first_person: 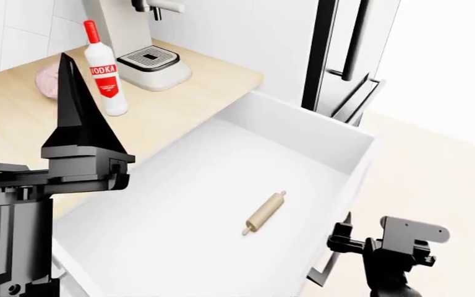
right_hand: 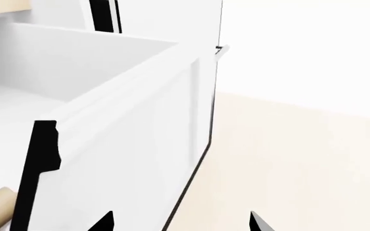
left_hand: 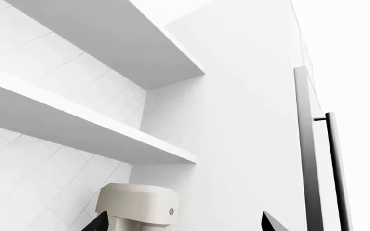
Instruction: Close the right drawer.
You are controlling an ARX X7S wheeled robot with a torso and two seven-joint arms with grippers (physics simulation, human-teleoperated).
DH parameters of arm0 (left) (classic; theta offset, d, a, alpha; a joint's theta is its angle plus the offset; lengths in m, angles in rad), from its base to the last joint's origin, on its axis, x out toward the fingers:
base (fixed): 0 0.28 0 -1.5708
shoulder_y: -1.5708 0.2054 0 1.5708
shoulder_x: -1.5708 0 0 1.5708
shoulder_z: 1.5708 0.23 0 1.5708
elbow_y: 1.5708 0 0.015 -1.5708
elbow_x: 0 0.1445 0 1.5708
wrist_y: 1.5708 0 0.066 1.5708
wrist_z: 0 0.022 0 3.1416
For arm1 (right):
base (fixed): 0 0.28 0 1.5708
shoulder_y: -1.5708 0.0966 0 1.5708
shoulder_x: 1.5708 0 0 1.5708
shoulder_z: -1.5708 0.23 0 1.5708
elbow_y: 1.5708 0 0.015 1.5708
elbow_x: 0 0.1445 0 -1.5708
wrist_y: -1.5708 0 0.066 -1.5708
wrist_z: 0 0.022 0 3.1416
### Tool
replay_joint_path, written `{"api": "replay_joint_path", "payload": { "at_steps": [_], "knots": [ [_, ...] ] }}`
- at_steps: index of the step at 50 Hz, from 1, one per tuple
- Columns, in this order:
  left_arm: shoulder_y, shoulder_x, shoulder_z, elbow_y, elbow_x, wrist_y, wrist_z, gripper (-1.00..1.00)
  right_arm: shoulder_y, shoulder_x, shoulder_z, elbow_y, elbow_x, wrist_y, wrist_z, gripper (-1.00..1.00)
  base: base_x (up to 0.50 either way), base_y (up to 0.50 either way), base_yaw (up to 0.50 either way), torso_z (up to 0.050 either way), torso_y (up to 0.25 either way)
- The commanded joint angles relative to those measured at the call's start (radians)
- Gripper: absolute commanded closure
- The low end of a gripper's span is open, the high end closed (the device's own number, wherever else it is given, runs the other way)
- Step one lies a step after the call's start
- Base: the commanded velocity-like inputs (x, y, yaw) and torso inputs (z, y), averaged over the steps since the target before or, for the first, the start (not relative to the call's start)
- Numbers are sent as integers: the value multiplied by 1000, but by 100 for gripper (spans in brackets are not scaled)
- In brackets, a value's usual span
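The right drawer [first_person: 303, 133] stands pulled far out from under the wooden counter, a deep white box. A wooden rolling pin [first_person: 265, 212] lies inside it. In the right wrist view the drawer's flat white front [right_hand: 146, 144] is close, and its thin black bar handle [right_hand: 198, 159] runs down to the left of my fingertips. My right gripper [right_hand: 179, 222] is open, just outside the drawer front at the handle, touching nothing that I can see. My left gripper [left_hand: 185, 222] is open and empty, raised above the counter; one black finger [first_person: 77, 117] points upward at the left of the head view.
On the counter [first_person: 213, 74] stand a vodka bottle [first_person: 104, 68], a cream coffee machine [first_person: 151, 62] and a pink lump [first_person: 49, 77]. A tall white unit with a black bar handle [first_person: 353, 43] stands right behind the drawer. Two white wall shelves [left_hand: 108, 139] hang above. Beige floor [first_person: 435, 173] lies to the right.
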Motion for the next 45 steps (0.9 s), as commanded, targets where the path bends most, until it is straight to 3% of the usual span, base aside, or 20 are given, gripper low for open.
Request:
{"api": "replay_joint_path", "payload": {
  "at_steps": [1, 45],
  "knots": [
    [-2, -1, -2, 1, -3, -3, 2, -100, 28, -17, -50, -14, 29, 15, -1, -100, 0, 0, 0, 0, 0],
    [35, -9, -9, -10, 16, 27, 7, -100, 135, -39, -158, 102, 40, -12, -15, -100, 0, 0, 0, 0, 1]
  ]
}}
